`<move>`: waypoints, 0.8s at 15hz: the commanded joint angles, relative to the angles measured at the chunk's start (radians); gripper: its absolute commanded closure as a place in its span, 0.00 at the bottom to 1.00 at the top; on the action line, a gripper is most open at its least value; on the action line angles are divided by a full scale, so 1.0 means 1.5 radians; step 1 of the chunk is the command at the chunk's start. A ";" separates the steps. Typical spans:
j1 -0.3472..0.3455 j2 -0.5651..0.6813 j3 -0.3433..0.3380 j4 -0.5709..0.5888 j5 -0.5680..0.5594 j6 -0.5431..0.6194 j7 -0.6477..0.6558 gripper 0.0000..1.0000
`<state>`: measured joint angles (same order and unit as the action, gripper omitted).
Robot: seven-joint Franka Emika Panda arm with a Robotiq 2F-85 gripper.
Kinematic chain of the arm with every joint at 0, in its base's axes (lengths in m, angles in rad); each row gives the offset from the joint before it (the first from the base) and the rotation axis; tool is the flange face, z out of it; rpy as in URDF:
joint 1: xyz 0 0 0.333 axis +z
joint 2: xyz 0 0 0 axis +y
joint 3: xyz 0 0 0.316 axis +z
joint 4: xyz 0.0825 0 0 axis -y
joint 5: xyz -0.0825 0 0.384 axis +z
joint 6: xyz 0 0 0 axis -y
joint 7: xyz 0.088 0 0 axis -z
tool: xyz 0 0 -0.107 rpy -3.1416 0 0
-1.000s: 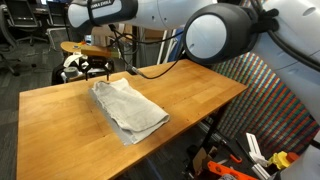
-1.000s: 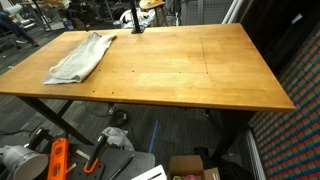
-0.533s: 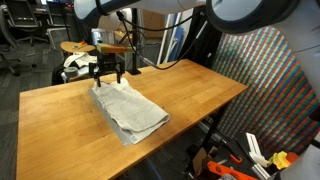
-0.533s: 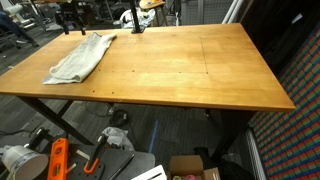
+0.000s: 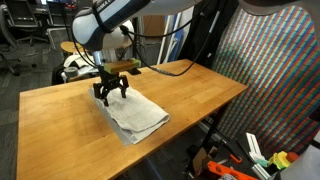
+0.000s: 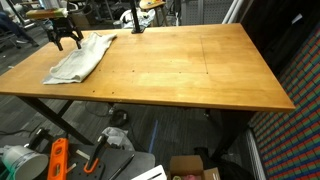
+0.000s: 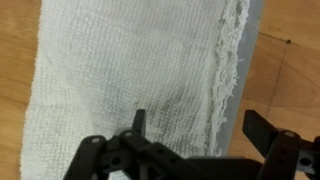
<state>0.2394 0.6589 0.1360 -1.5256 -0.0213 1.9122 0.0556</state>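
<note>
The worktop (image 5: 195,88) is a plain wooden board on dark legs, and it carries only a white towel (image 5: 132,112) on a flat grey sheet. Far to the side of the hand (image 5: 110,90), past the edge of the worktop, stands a screen (image 5: 270,95) with a fine coloured pattern. Behind the hand there is an office chair (image 5: 15,35) and other dark furniture that is too blurred to name.

The towel is folded to a long strip. Its near end lies directly under the hand, and the rest runs away from the hand along the worktop (image 6: 190,65), as seen in both exterior views. In the wrist view the towel (image 7: 130,70) fills most of the picture, with its fringed edge running between the two fingers (image 7: 138,120). These stand wide apart and clamp nothing. Whether their tips touch the cloth I cannot tell.

One second ago the hand was beyond the far edge of the worktop, clear of the towel. Half a second ago it was at that edge, and now it is lower and over the end of the towel (image 6: 76,62). In an exterior view the hand (image 6: 64,38) has come further into the picture in this time. The towel itself keeps the same place and shape.

On the floor, below and well apart from the hand, there is an open cardboard box (image 6: 190,168) whose content is not clear, and an orange tool (image 6: 56,158) lies nearer.
</note>
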 commanded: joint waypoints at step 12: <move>-0.015 -0.334 0.051 -0.517 0.141 0.239 -0.009 0.00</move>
<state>0.2159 0.2855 0.1820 -2.1400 0.1393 2.1914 0.0404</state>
